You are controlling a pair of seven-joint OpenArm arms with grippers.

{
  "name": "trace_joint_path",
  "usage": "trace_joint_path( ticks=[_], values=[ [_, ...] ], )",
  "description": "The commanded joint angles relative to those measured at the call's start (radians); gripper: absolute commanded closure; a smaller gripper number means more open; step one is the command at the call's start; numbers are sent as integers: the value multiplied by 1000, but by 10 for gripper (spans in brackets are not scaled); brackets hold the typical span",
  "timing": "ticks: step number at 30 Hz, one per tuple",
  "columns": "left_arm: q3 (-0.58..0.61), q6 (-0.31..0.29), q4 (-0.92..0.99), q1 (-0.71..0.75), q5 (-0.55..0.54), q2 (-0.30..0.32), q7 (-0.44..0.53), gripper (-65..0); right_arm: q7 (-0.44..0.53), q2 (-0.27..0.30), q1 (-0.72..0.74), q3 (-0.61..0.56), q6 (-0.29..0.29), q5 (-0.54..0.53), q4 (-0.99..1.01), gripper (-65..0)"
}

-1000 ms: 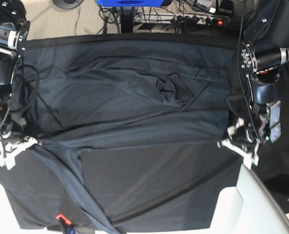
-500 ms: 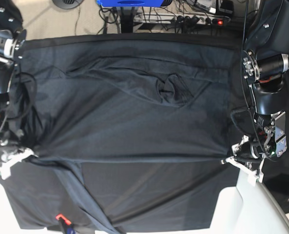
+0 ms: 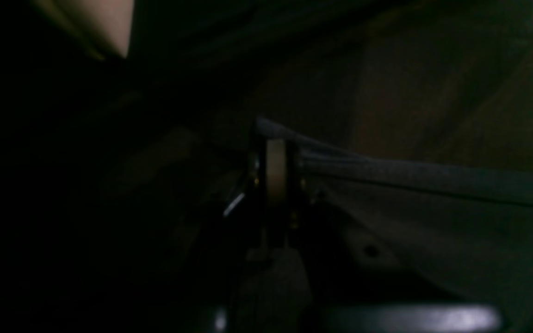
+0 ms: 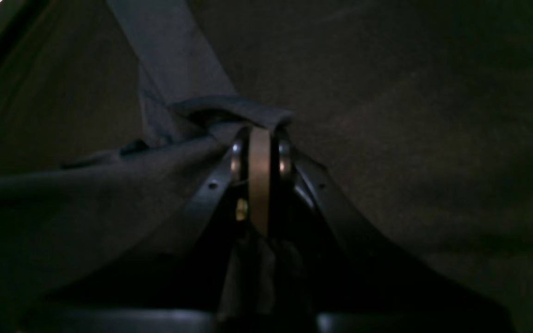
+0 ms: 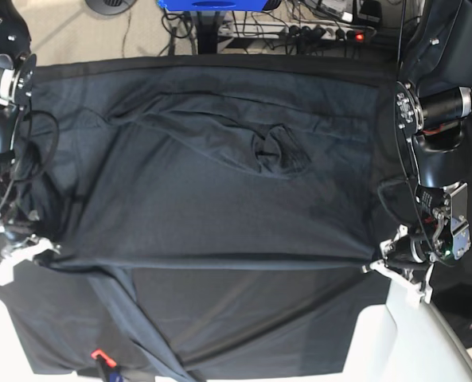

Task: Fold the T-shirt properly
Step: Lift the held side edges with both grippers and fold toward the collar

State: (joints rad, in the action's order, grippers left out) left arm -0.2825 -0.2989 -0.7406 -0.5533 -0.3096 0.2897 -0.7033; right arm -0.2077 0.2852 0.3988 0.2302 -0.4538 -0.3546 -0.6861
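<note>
Both grippers [image 5: 9,256] [image 5: 391,269] have drawn the T-shirt's [image 5: 220,191] folded edge nearer the table's [image 5: 243,318] front, now taut

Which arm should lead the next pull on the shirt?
Neither; judging by the base view, pull with both. Left gripper and right gripper are each shut on the T-shirt, its edge stretched taut and level between them.

The whole table is seen from overhead in the base view, while each closed gripper's fingertips are viewed closely from behind by its wrist camera, the T-shirt [image 5: 220,191] being shared.
</note>
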Motion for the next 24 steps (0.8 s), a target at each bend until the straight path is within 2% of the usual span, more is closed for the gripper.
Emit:
trace_joint_path(
  ticks=[1,7,11,15,18,24],
  values=[
    [-4,-3,-21,-32,-4,16,17,0,24,18,32,-33,-10,-8,-19,0],
    [-4,-3,-21,-24,-4,15,17,0,96,41,42,-174,-6,-8,-16,0],
    [-4,-4,-23,-1,-4,16,17,0,103,67,67,-240,-4,-8,82,0],
    [-2,-6,-24,17,-4,16,17,0,173,79,93,-311,-4,-8,176,0],
    [-2,-6,-63,35,-4,13,17,0,181,101,101,-368,-4,-8,187,0],
    [-2,-6,-101,48,-4,12,17,0,199,107,124,-387,-4,-8,193,0]
  ],
)
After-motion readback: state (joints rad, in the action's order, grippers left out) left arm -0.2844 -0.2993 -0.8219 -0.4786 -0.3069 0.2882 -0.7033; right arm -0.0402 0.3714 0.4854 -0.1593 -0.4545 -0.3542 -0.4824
